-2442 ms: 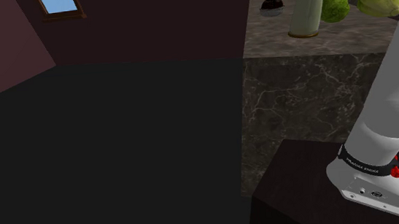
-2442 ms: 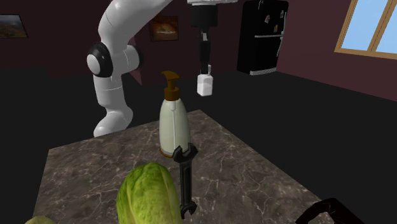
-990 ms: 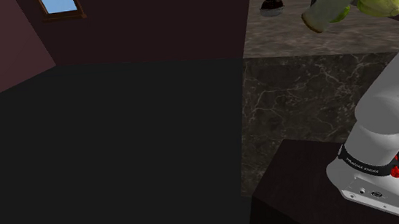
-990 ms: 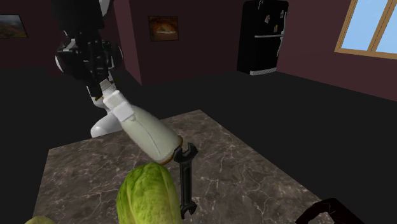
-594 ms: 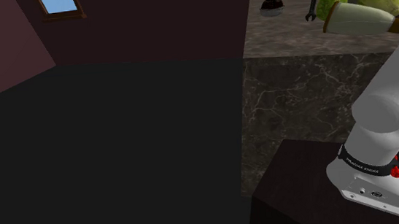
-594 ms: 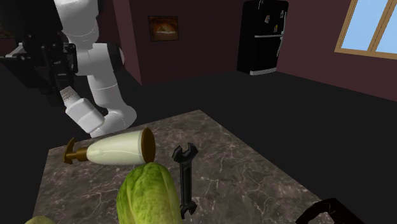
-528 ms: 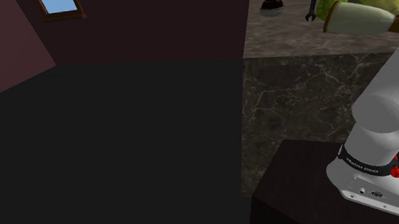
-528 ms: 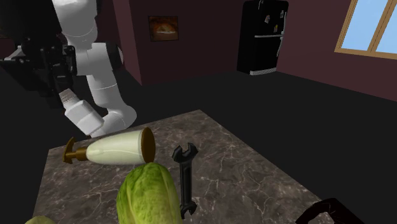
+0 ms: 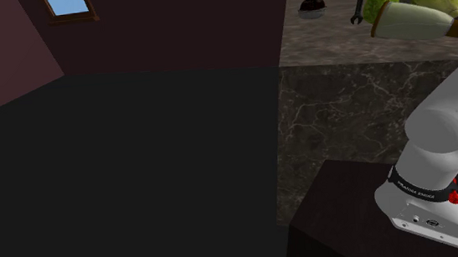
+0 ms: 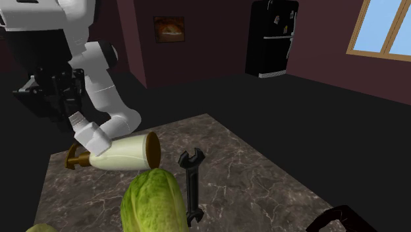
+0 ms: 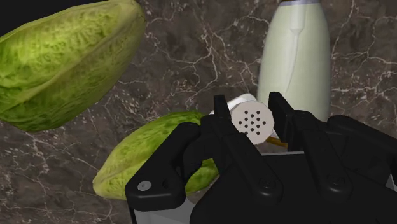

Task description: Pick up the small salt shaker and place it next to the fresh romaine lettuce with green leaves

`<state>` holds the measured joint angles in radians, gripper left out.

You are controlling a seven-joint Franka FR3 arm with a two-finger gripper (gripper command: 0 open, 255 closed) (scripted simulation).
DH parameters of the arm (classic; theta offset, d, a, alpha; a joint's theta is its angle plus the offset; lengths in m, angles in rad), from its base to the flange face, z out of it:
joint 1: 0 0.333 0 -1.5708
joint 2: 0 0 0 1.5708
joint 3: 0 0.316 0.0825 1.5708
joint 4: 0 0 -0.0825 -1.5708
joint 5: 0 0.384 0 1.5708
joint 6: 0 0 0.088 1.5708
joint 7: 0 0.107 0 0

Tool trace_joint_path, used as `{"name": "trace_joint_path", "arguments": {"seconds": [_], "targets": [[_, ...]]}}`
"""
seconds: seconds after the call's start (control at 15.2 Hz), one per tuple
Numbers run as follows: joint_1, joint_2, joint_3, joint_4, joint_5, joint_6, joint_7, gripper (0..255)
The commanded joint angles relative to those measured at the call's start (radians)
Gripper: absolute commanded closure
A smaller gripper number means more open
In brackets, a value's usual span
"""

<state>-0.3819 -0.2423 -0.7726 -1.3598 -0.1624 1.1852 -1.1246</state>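
Wrist view, jaws clasping perforated white shaker (image 11: 253, 119)

Item 1: salt shaker (image 11: 253, 121). Small, white, with a round cap pierced by a cluster of dark holes. It is clasped between the two black fingers of the gripper (image 11: 249, 111), the perforated cap facing back toward the hand. In the second exterior view it hangs tilted, clear of the marbled countertop (image 10: 250, 178), body angled down and away from the fingers.

Item 2: lettuce. Two green, leafy, elongated heads lie on their sides on the countertop, one (image 9: 379, 2) smaller in the shoulder view, the other (image 9: 436, 0) just beside it. Both show veined, crinkled leaves, paler toward one end. Which is the romaine cannot be told. The shaker touches neither head.
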Motion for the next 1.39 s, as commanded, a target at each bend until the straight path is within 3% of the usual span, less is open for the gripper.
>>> {"name": "trace_joint_path", "arguments": {"seconds": [0.0,1.32], "targets": [[-0.003,-0.027,0.013,-0.051,-0.016,0.030,0.013,255],[-0.047,-0.209,0.072,-0.488,-0.106,0.308,0.102,255]]}}
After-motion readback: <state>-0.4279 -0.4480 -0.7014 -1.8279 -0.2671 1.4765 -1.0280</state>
